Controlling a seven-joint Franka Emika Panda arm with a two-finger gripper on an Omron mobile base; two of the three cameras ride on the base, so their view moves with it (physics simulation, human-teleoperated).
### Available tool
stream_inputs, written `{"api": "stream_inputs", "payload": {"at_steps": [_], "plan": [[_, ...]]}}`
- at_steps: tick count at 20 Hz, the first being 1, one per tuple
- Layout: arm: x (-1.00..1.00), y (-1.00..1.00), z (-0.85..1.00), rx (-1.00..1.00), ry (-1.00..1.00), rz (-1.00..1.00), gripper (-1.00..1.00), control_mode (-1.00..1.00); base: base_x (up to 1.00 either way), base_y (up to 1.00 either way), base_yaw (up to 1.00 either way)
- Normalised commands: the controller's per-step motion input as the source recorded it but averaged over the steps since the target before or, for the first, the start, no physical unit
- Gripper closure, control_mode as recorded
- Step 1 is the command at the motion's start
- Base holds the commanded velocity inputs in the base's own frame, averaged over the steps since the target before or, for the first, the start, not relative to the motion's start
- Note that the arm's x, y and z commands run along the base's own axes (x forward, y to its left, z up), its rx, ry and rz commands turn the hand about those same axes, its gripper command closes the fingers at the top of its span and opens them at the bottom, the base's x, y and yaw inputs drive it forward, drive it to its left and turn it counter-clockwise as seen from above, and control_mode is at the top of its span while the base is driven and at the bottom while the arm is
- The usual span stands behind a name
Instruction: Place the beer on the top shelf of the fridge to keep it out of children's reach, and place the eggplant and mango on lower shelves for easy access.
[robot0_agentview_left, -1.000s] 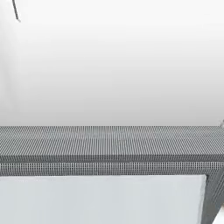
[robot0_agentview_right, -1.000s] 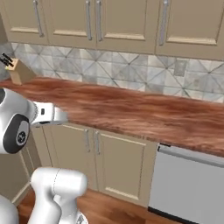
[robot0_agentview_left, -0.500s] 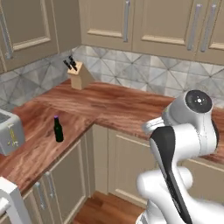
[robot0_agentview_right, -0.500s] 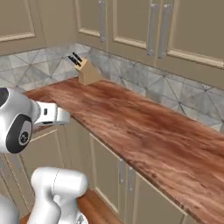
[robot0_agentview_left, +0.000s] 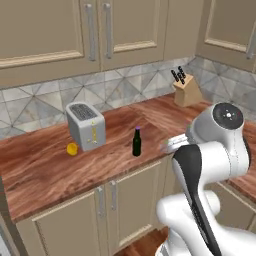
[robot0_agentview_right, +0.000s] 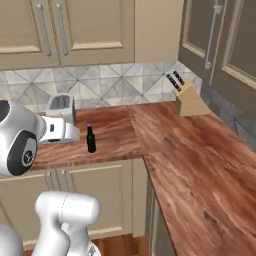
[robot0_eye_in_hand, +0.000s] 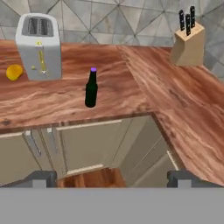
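Now the whole scene has been swung round by the driving base: a pale panel filled the left base view a second ago, and the corner desk (robot0_agentview_left: 45, 170) is faced instead. The beer (robot0_eye_in_hand: 91, 89) stands upright near its front edge, the mango (robot0_eye_in_hand: 14, 72) beside the toaster (robot0_eye_in_hand: 39, 46). The tool (robot0_eye_in_hand: 111, 178) is spread wide, empty, so the beer can likely be approached first.

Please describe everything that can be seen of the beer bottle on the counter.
The beer is a slim, dark green-black bottle of glassy look, with a long neck and a purple cap. It stands upright and alone on the wooden counter, near the front edge, right of the toaster. Nothing touches it.
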Motion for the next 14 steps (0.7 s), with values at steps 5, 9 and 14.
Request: {"api": "stream_inputs", "payload": {"at_steps": [5,9,14], "plan": [[0.00,0.00,0.00,0.00,0.00,0.00,-1.00,1.00,0.86,-0.02,0.70],[0.58,-0.45,-0.66,0.07,0.00,0.29,-1.00,-1.00,0.00,0.00,0.00],[0.25,-0.74,-0.51,0.02,0.00,0.02,-1.00,-1.00,0.00,0.00,0.00]]}}
